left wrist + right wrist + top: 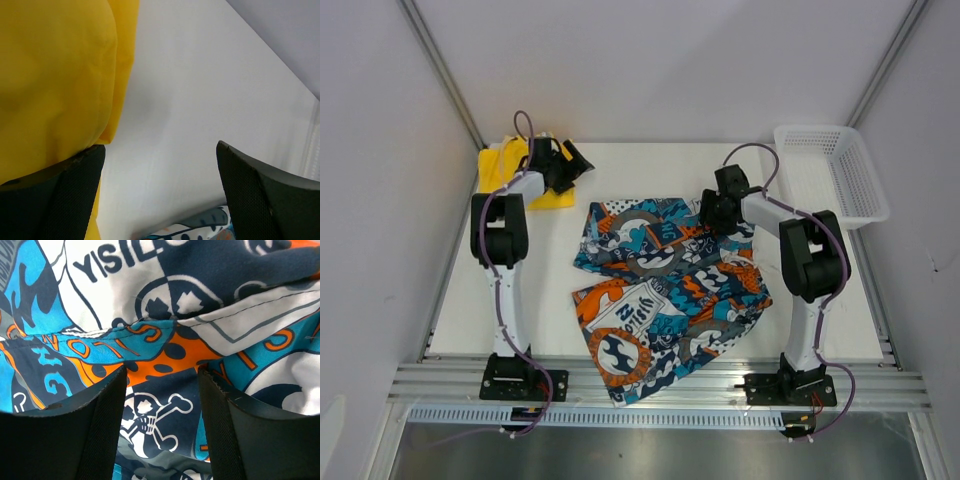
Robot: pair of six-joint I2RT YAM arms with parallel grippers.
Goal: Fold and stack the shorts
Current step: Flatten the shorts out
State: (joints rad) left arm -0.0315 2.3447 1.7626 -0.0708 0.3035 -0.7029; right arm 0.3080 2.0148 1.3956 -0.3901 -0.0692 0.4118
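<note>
Printed shorts (665,290) are lying spread on the desk (650,165). The right tool (162,377) is hanging half-open over their far edge, gripping nothing. Far left, the left tool (160,150) is gaping wide and empty beside the yellow shorts (50,75); its wrist view is showing that gap.

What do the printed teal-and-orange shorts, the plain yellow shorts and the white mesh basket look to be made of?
Printed teal-and-orange shorts: thin woven cloth, likely synthetic, matte; it creases and shows stitched seams up close. Plain yellow shorts: soft matte cloth, smooth rounded folds. White mesh basket: seemingly rigid plastic, with a regular moulded lattice.
</note>
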